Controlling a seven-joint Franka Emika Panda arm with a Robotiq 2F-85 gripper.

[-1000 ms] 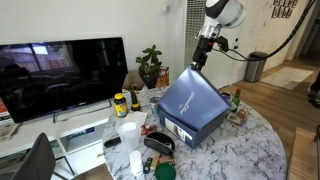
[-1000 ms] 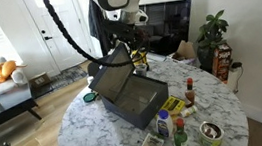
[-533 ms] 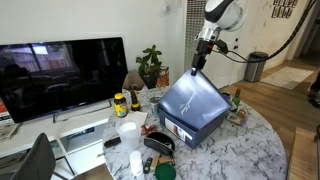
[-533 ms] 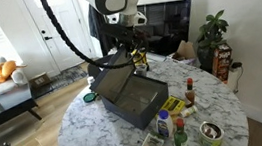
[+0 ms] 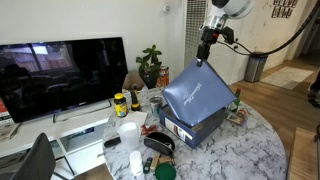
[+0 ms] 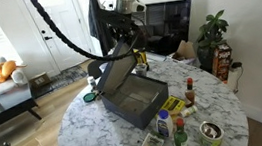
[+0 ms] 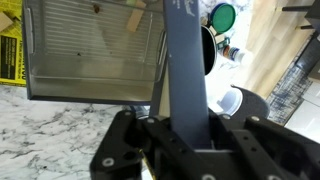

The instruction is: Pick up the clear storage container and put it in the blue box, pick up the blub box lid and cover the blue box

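My gripper (image 5: 204,60) is shut on the upper edge of the blue box lid (image 5: 195,95), which hangs tilted over the blue box (image 5: 196,131). In the other exterior view the lid (image 6: 117,73) slants up from the box (image 6: 135,106) to the gripper (image 6: 131,49). The wrist view shows the lid (image 7: 187,60) edge-on, clamped between the jaws of the gripper (image 7: 187,135). Below it lies the clear storage container (image 7: 90,45), ribbed, seemingly inside the box.
A television (image 5: 60,72) and a plant (image 5: 150,65) stand behind the round marble table (image 5: 250,150). A white cup (image 5: 127,132), a yellow jar (image 5: 120,103) and a dark bowl (image 5: 158,143) sit beside the box. Sauce bottles (image 6: 179,133) crowd the table's front.
The jaws closed on the lid's upper edge. The arm then rose a little, lifting that edge so the lid stands steeper over the box.
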